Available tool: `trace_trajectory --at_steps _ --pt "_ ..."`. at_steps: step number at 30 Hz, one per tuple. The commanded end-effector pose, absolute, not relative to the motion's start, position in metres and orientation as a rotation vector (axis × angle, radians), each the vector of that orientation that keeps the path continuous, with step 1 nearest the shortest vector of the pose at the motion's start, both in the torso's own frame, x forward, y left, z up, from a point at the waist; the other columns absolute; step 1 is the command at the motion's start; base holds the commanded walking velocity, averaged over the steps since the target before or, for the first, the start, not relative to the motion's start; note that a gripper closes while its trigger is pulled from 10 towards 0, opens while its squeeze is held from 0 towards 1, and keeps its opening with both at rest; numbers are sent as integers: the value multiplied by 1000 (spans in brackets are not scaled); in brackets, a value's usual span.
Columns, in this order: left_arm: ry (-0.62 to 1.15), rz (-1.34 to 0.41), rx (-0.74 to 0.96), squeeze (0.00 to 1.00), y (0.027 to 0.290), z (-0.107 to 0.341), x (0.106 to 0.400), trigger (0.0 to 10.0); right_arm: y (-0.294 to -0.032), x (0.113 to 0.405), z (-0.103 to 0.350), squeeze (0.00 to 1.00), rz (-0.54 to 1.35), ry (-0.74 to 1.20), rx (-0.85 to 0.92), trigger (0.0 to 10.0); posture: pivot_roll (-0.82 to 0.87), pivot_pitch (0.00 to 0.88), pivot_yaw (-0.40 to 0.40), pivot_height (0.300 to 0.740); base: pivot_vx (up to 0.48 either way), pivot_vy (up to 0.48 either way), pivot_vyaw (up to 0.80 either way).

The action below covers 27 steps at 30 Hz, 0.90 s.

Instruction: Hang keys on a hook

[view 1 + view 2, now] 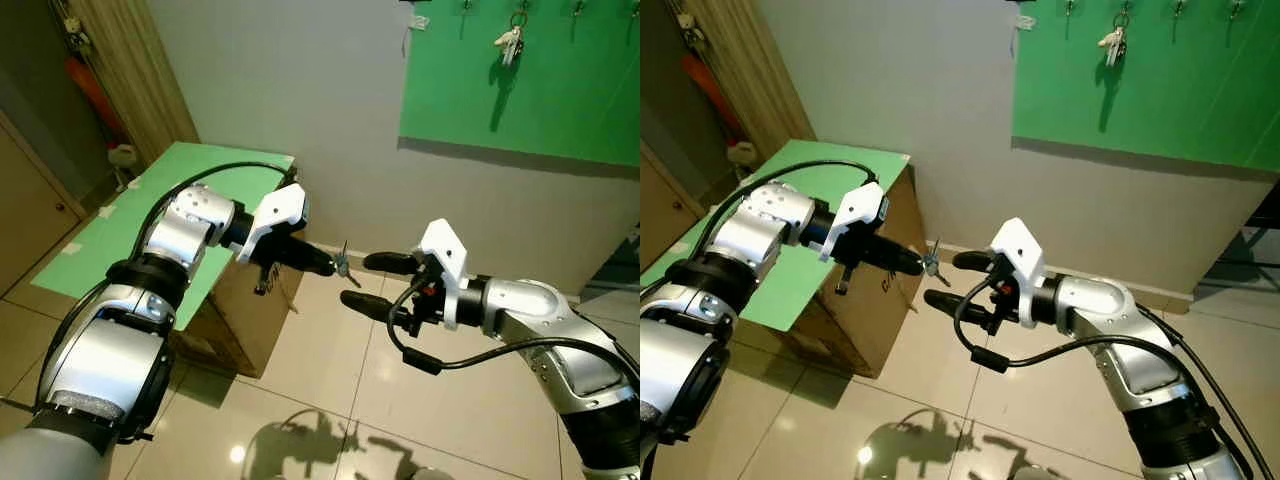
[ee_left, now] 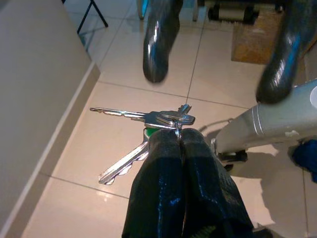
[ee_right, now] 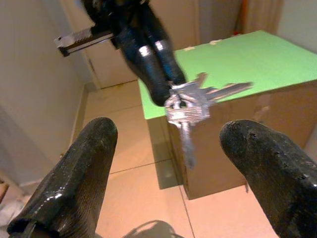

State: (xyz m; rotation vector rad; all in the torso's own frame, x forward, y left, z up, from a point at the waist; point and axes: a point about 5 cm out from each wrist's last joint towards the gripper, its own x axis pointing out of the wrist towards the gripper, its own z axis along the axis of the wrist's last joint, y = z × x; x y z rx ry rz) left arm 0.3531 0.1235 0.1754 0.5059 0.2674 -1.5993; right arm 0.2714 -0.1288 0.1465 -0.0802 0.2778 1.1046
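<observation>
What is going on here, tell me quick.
The robot stands on a tiled floor, both arms held out in front of it. Its left gripper is shut on a bunch of keys, pinching it at the ring. The right gripper faces it with its fingers open and the keys just ahead of the gap, touching nothing. On the wall beyond, a green board carries a row of hooks, and another set of keys already hangs there. A box with a green top stands on the robot's left.

Glossy beige tile floor (image 1: 330, 380), grey wall (image 1: 300, 80), green panel (image 1: 540, 100), green-topped cardboard box (image 1: 170, 215)
</observation>
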Motion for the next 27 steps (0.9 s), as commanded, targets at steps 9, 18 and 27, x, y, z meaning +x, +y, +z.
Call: trace_trajectory --at_steps 9,18,27 --pt "191 -1610 550 0 115 192 357 10000 -119 278 146 0 1145 287 -115 10000 -176 0 109 740 0 0 0" --pt "172 -1631 552 0 112 194 355 10000 -115 285 147 0 1125 267 -124 10000 -170 0 111 740 0 0 0" --pt "190 -1659 552 0 110 189 352 10000 -116 289 147 0 1099 255 -129 9490 -176 0 109 740 0 0 0"
